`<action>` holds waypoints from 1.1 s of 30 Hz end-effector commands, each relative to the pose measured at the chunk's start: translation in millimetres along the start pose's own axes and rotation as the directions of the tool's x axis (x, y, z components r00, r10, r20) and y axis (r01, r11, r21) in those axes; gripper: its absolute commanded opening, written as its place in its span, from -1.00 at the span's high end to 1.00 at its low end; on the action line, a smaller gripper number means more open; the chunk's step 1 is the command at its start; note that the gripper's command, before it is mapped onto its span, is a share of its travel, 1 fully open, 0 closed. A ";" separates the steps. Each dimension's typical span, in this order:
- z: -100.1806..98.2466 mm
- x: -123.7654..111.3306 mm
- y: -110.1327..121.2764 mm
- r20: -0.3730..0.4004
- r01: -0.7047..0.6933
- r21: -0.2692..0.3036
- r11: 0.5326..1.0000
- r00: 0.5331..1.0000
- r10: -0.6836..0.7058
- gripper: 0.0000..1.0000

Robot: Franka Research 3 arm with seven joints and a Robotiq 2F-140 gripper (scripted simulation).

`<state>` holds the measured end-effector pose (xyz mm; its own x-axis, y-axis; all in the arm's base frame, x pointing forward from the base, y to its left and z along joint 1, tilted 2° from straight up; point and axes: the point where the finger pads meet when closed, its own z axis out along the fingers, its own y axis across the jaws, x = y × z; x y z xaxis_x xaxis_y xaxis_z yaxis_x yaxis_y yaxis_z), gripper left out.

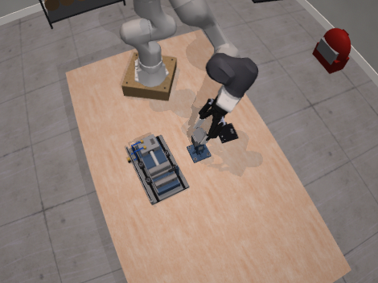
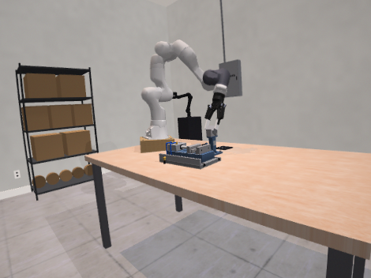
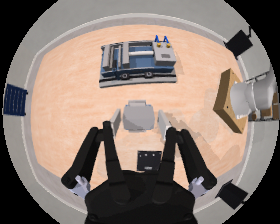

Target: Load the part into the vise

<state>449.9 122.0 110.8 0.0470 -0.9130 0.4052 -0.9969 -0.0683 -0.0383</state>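
The part, a small grey block, sits over the blue infeed plate near the middle of the table. In the wrist view the part hides the plate, and I cannot see its slot. My gripper hangs tilted over the part, half open. One finger is on each long side, with a small gap on both sides in the wrist view. The vise lies left of the plate with its jaws open. It also shows in the wrist view and in the side view.
A small dark block lies on the table just right of the gripper and shows under the palm in the wrist view. The arm's wooden base stands at the far side of the table.
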 end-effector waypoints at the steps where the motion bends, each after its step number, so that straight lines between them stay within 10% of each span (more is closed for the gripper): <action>1: -0.4 -3.9 -1.9 0.033 0.045 0.005 0.999 0.998 -0.045 -0.02; 33: 0.5 -0.9 -1.7 0.159 0.046 0.004 0.999 0.986 -0.046 -0.02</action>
<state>450.0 121.4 110.1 0.0676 -0.9589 0.2757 -0.9965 -0.0784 -0.0283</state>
